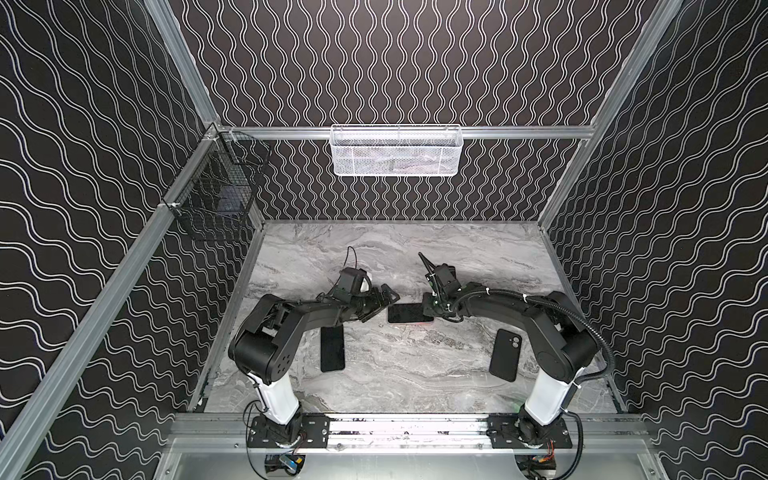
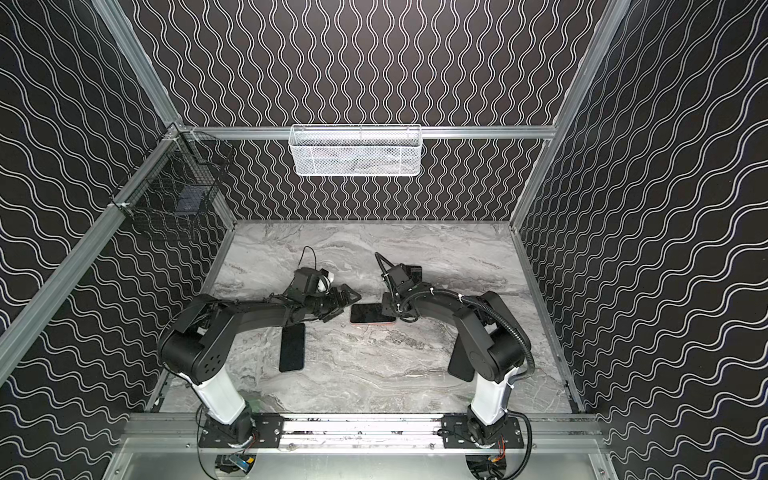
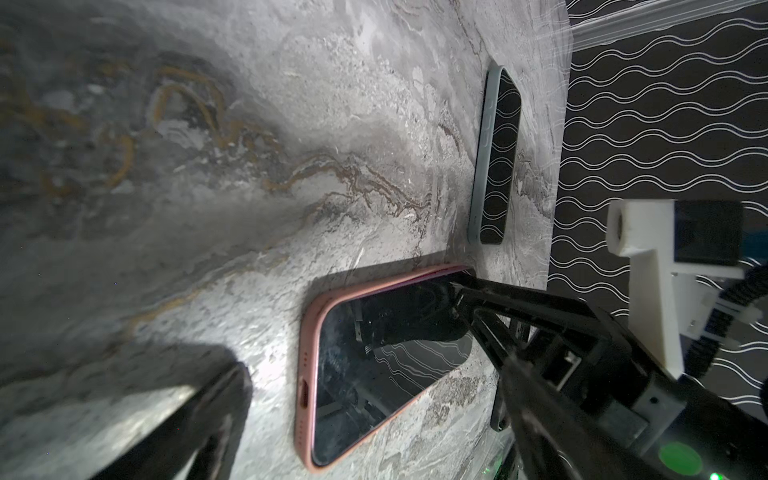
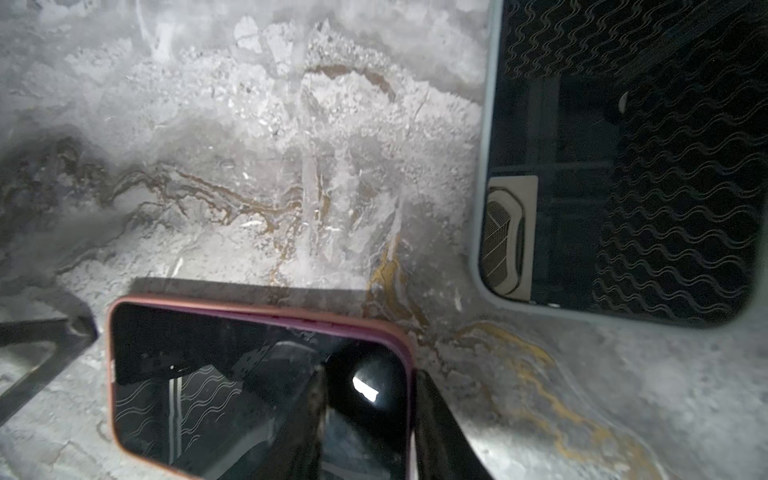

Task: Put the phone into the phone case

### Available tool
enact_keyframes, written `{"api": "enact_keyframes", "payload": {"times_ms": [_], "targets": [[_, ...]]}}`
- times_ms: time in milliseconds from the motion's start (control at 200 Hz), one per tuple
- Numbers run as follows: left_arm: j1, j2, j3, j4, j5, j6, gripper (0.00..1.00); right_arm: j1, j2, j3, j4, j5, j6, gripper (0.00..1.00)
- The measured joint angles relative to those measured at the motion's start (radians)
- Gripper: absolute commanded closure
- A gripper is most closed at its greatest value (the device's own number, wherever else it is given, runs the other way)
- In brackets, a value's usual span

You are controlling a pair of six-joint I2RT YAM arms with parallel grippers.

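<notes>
Appears nearly done, with phone [image 1: 408, 312] seated in pink phone case [image 3: 305, 374], left end effector [image 1: 380, 305] wide, right end effector [image 1: 427, 312] narrow astride the rim, hold unclear.

Black, grey and pink before you.
You have a grey marbled counter [image 1: 374, 374] with tan veins, black walls [image 1: 395, 62] with white wavy lines, a pink-rimmed phone case [image 3: 307, 340] mid-counter, a black phone [image 1: 332, 349] near left, a white mesh basket [image 1: 395, 151] far.

Top views overhead — wrist views close, sharing phone [image 3: 374, 374].
</notes>
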Motion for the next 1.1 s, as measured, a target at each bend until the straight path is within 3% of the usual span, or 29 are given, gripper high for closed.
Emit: {"api": "enact_keyframes", "payload": {"times_ms": [370,656,841,1101], "targets": [[0.0,-0.006,0.0,-0.01,-0.001,0.0,0.01,0.04,-0.059,0.009,-0.174,0.095,-0.001,0.65],[0.0,-0.013,-0.007,-0.014,-0.004,-0.001,0.01,0.052,-0.037,0.028,-0.179,0.114,-0.001,0.81],[0.0,-0.015,-0.007,-0.017,-0.003,-0.001,0.01,0.068,-0.021,0.041,-0.164,0.137,-0.001,1.0],[0.0,-0.014,-0.007,-0.017,-0.003,-0.002,0.01,0.088,-0.003,0.056,-0.167,0.171,0.0,1.0]]}}
